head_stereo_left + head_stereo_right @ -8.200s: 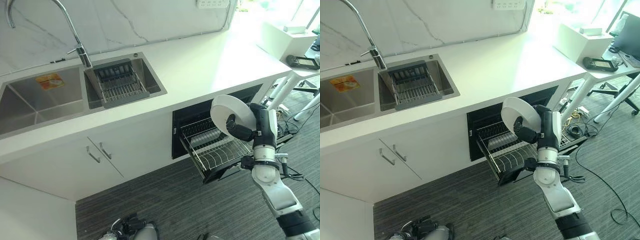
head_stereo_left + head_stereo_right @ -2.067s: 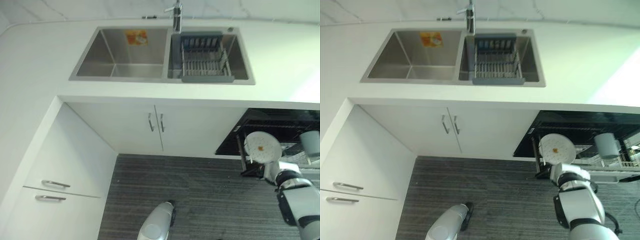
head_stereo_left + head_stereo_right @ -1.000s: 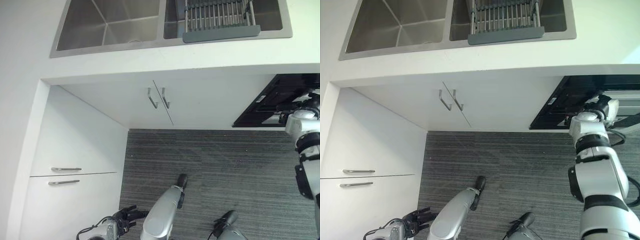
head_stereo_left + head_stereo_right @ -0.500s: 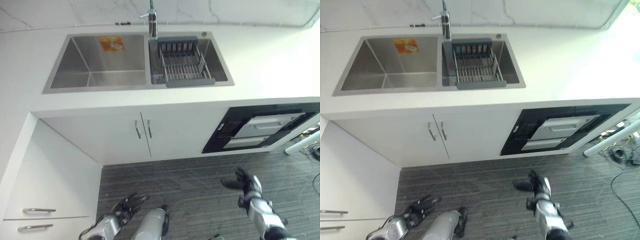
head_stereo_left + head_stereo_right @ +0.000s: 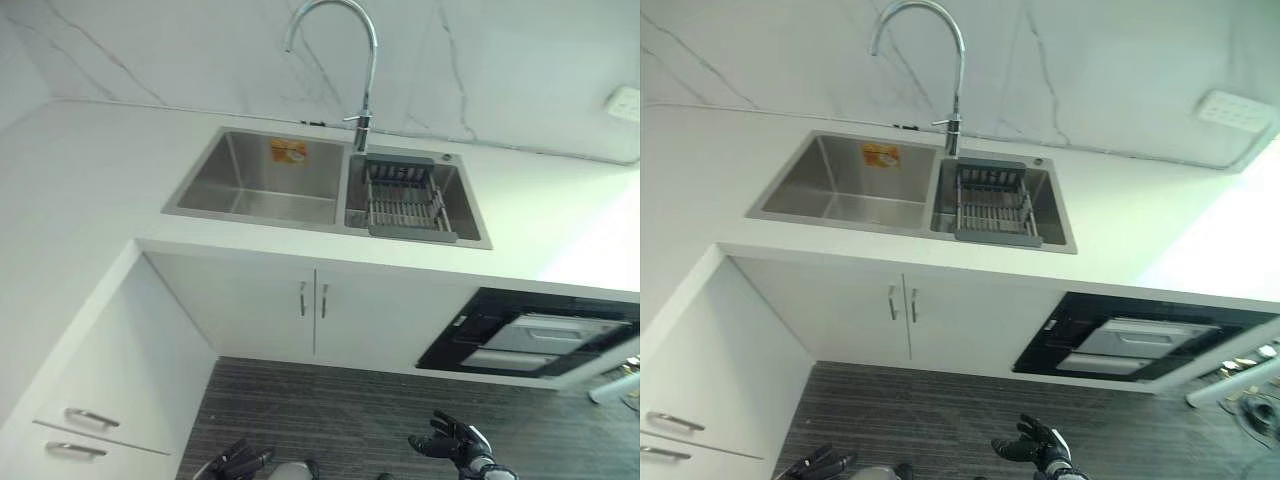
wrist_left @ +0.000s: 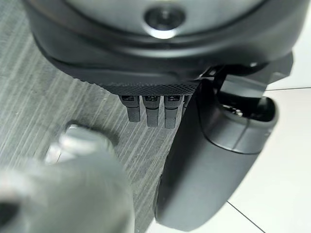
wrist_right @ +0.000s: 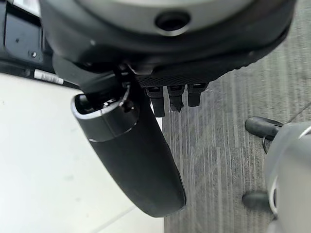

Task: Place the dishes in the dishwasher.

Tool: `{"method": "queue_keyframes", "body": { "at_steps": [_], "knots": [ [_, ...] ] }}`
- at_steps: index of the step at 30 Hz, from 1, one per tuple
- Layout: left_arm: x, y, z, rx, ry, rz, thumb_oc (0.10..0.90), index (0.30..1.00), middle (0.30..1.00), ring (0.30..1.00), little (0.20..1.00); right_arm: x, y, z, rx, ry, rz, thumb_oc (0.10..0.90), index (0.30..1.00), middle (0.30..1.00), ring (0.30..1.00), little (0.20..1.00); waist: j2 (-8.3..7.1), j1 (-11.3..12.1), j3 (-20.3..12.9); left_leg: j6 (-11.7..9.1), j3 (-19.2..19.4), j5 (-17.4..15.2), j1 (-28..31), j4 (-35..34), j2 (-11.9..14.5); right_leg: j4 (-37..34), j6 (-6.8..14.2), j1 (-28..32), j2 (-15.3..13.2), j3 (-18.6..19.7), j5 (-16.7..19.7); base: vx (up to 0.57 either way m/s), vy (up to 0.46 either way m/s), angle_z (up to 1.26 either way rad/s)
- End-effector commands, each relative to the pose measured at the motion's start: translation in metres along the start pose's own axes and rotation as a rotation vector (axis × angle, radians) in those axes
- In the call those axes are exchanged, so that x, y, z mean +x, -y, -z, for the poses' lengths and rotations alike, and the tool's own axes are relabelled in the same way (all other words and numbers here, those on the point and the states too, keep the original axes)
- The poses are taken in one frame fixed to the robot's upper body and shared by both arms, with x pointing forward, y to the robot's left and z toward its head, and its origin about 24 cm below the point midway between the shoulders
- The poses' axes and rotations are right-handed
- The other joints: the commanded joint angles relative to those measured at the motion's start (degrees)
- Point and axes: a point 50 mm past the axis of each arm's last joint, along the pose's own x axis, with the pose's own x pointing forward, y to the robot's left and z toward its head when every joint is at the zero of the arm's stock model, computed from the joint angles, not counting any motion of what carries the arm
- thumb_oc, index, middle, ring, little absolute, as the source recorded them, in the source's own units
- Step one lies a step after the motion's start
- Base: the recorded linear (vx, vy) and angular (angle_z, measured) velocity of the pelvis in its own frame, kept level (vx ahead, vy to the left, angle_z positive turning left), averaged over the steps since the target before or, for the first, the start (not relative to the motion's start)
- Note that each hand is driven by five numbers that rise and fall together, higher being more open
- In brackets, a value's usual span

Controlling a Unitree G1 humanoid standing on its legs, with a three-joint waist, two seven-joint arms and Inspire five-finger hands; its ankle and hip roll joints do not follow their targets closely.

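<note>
The dishwasher (image 5: pixel 530 345) sits under the white counter at the right, and its pale drawer front lies flush in the black frame. I see no dish anywhere. My right hand (image 5: pixel 455 445) hangs low over the striped grey floor in front of it, open, fingers spread, holding nothing. In the right wrist view its thumb (image 7: pixel 131 155) and straight fingers (image 7: pixel 175 97) point at bare floor. My left hand (image 5: pixel 235 462) is at the bottom edge near the cabinets, also open and empty, with its thumb (image 6: pixel 218 160) beside a white cabinet face.
A double steel sink (image 5: pixel 260 180) with a tall curved faucet (image 5: pixel 365 90) is set in the counter. A grey dish rack (image 5: pixel 405 200) fills its right basin. White cabinet doors (image 5: pixel 310 300) stand below, with drawers (image 5: pixel 80 420) at the left.
The camera has swung up and back from the cabinets. The plate my right hand held earlier is out of sight, the dishwasher drawer is in, and both hands hang low.
</note>
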Motion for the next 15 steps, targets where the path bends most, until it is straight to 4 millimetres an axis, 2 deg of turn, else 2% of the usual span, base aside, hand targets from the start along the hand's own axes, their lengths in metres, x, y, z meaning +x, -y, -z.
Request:
{"method": "queue_keyframes", "body": {
  "at_steps": [1,4,10,11,15],
  "knots": [
    [0.007,0.013,-0.04,0.094,0.115,0.063,0.8,0.9,0.9,0.9,0.9,0.007,0.023,-0.043,0.026,0.138,0.086,0.8,0.9,0.9,0.9,0.9,1.69,-1.7,1.6,-6.6,-0.6,-2.3,2.0,1.9,7.1,9.5,4.5,-3.1,-3.8,-1.9,-10.4,-0.08,0.048,1.18],
    [0.009,0.019,-0.038,0.05,0.112,0.071,0.8,0.9,0.9,0.9,0.9,0.007,0.026,-0.039,0.033,0.124,0.088,0.8,0.9,0.9,0.9,0.9,2.14,-2.6,1.0,-5.7,-3.7,-3.9,2.8,1.9,4.2,9.5,4.3,-3.3,-3.2,0.4,-10.4,0.02,0.094,0.48],
    [0.008,0.014,-0.035,0.042,0.108,0.067,0.8,0.9,0.9,0.9,0.9,0.005,0.021,-0.024,0.048,0.089,0.06,0.8,0.9,0.9,0.9,0.9,2.26,-3.7,0.2,-4.7,-4.2,-5.8,4.9,1.9,3.0,9.5,4.5,-2.0,-3.0,1.8,-10.4,0.07,0.077,-0.03],
    [0.008,0.012,-0.033,0.05,0.1,0.061,0.8,0.9,0.9,0.9,0.9,0.005,0.017,-0.02,0.054,0.069,0.044,0.8,0.9,0.9,0.9,0.9,2.12,-4.0,0.0,-3.9,-3.9,-5.4,4.7,1.9,2.5,9.5,4.5,-2.8,-3.4,1.8,-9.0,0.0,0.081,-0.08],
    [0.007,0.01,-0.031,0.077,0.087,0.065,0.8,0.9,0.9,0.9,0.9,0.005,0.011,-0.015,0.063,0.05,0.019,0.8,0.9,0.9,0.9,0.9,1.93,-4.2,-0.1,-3.5,-4.0,-6.1,5.3,1.9,2.1,9.5,5.0,-2.8,-3.6,2.1,-8.5,0.02,0.044,-0.08]
  ]
}}
